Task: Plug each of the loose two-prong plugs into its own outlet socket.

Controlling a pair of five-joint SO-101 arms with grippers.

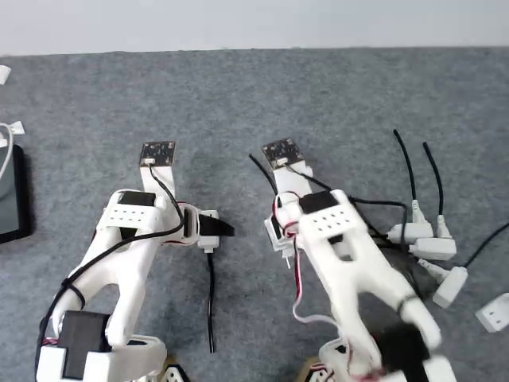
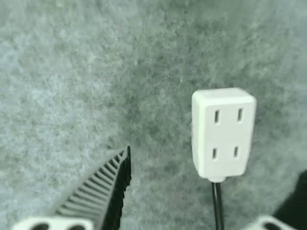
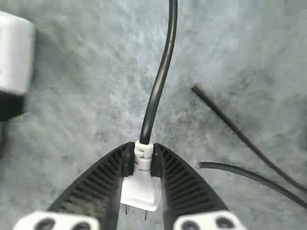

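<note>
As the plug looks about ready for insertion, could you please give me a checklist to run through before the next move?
1. Right gripper shut on plug: ok.
2. Prongs facing away from the wrist: not ok, they point back toward it.
3. Outlet sockets free: ok, both empty.
4. Left gripper steadying outlet: not ok, it is open.
5. Prongs lined up with slots: not ok.

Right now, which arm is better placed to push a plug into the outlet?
The right arm. Its claw is already shut on a white two-prong plug, with the prongs sticking out free. The left claw is open on either side of the white outlet block and holds no plug.
</note>
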